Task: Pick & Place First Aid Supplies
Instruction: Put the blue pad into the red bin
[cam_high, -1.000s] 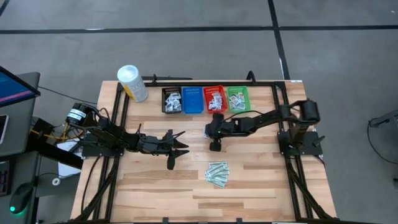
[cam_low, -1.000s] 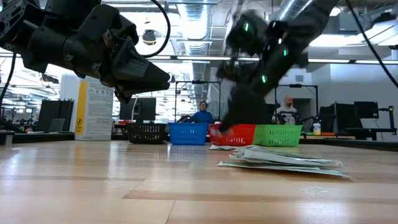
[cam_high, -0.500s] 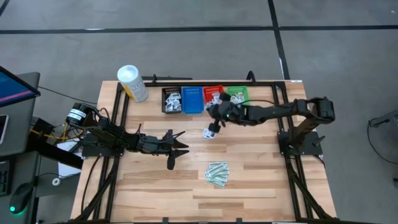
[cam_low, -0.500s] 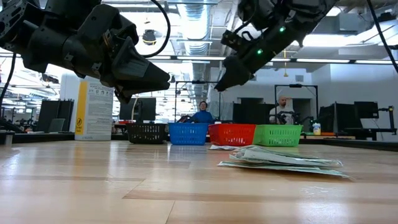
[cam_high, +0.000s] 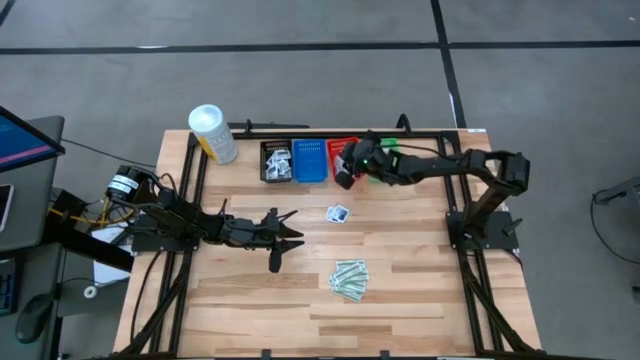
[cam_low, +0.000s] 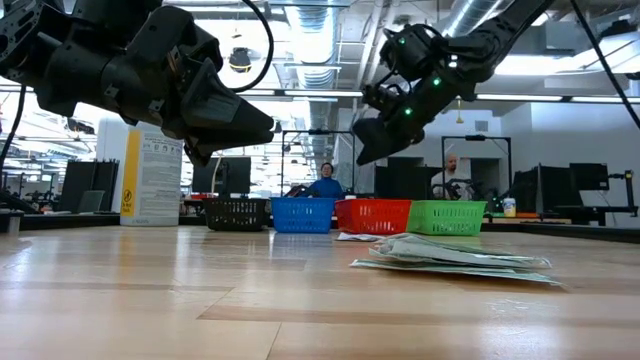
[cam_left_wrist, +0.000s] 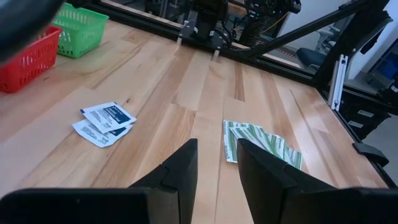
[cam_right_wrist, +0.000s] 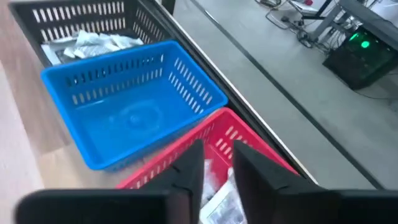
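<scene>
Two white packets with blue print (cam_high: 338, 212) (cam_left_wrist: 102, 121) lie flat on the table's middle. A pile of pale-green strips (cam_high: 350, 278) (cam_left_wrist: 261, 142) lies nearer the front edge. My right gripper (cam_high: 345, 170) (cam_right_wrist: 216, 171) hangs over the red basket (cam_right_wrist: 255, 149), fingers a little apart. White packets (cam_right_wrist: 217, 199) show below the gap, inside that basket. My left gripper (cam_high: 292, 228) (cam_left_wrist: 216, 152) hovers left of the table packets, open, with nothing between its fingers.
Four mesh baskets stand in a row at the far edge: black (cam_high: 276, 160) with packets, blue (cam_high: 309, 160), red (cam_high: 341, 147), green (cam_high: 385, 150). A tall white tub (cam_high: 212, 133) stands at the far left. People sit in the room beyond (cam_low: 326, 183).
My right gripper has risen from the table beside the white packets and swung toward the far edge, ending over the red basket, tipping more level as it went. The two white packets stay on the table.
</scene>
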